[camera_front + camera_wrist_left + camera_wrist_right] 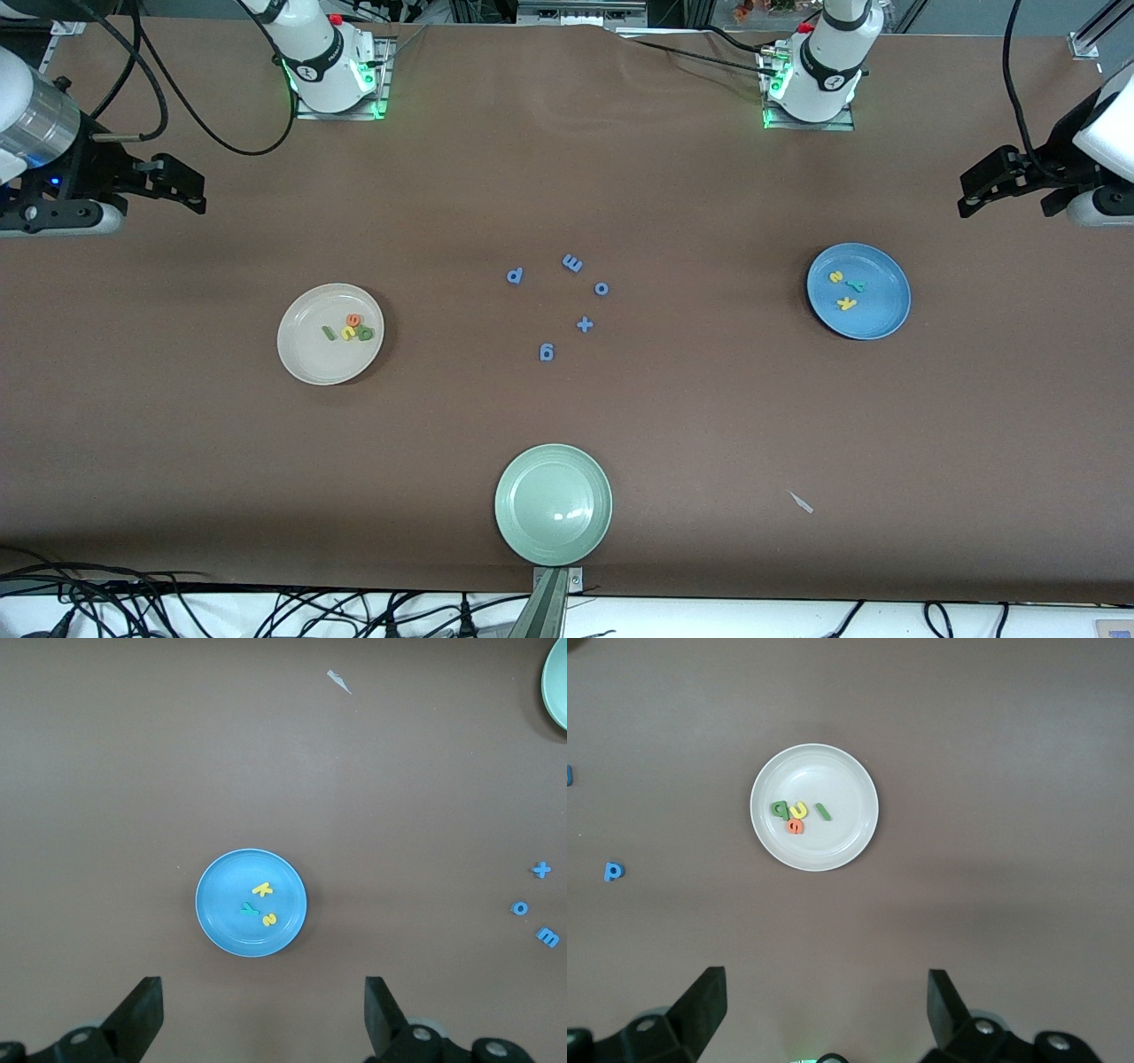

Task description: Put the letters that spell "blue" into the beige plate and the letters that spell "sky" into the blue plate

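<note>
With both grippers [257, 1014] [824, 1010] spread and empty, "blue" [349, 330] fills the beige plate [306, 354], "sky" [847, 289] the blue plate [886, 315]: done.

A brown cloth covers the table [567, 177], smooth and flat near the edge along the top of the front view. Black cables [177, 611] tangle on a white strip below the table's near edge. Lighting is even and soft.
</note>
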`<state>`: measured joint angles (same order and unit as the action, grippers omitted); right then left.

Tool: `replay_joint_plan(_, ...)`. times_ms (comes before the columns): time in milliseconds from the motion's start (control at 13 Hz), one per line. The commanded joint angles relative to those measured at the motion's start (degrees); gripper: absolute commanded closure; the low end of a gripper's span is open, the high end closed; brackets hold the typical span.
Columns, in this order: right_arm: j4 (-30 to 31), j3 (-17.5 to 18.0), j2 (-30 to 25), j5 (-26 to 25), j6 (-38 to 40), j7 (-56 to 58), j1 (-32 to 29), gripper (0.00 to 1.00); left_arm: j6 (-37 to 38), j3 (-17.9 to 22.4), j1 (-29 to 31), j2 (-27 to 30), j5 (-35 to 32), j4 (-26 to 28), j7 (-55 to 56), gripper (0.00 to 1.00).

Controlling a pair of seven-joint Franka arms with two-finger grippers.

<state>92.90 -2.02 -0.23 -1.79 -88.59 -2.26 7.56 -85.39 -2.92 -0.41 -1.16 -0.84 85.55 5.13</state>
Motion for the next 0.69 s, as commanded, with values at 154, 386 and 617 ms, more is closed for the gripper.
replay_joint_plan(154, 0.45, -0.18, -1.09, 0.29, -0.53, 0.50, -1.24, 0.00, 0.58, -0.06, -0.12, -0.43, 0.05, -1.35, -0.91, 0.00)
replay_joint_plan(386, -0.53, -0.18, 0.22, 1.51, -0.53, 0.06, -1.24, 0.00, 0.58, -0.15, -0.12, -0.43, 0.14, -1.36, -0.91, 0.00)
replay_joint_plan(617, -0.70, -0.18, 0.14, 2.23, -0.53, 0.32, -1.24, 0.00, 0.58, 0.02, -0.12, -0.43, 0.14, -1.36, -1.00, 0.00)
